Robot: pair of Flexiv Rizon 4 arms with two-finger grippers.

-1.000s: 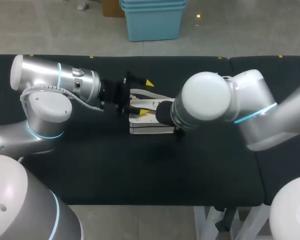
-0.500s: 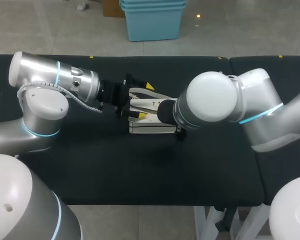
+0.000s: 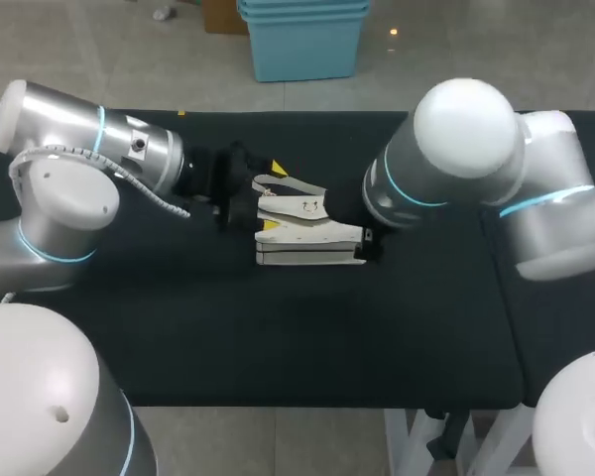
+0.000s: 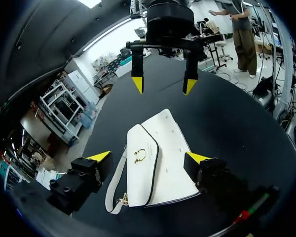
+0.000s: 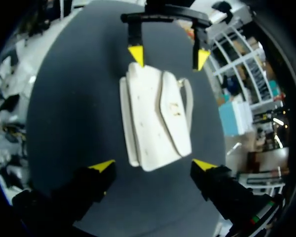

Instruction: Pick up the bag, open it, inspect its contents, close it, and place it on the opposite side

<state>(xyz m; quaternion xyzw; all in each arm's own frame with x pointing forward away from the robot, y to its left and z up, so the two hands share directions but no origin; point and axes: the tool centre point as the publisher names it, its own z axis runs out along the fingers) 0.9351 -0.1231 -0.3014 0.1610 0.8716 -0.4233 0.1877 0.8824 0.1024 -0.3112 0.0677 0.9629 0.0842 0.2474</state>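
The left gripper (image 4: 148, 158) stands wide open astride one end of the white bag (image 4: 155, 170), with neither finger clearly pressing it. The right gripper (image 5: 154, 165) gapes likewise at the opposite end, so nothing is held. Picking up looks to be the step in hand. I'd close one gripper squarely on the bag's body, clear of the loose strap (image 4: 116, 180), leaving the flap and its gold clasp (image 4: 139, 156) free for the other. The bag lies flat near the middle of the black table (image 3: 278, 347), well in from every edge, which leaves room either side for setting it down
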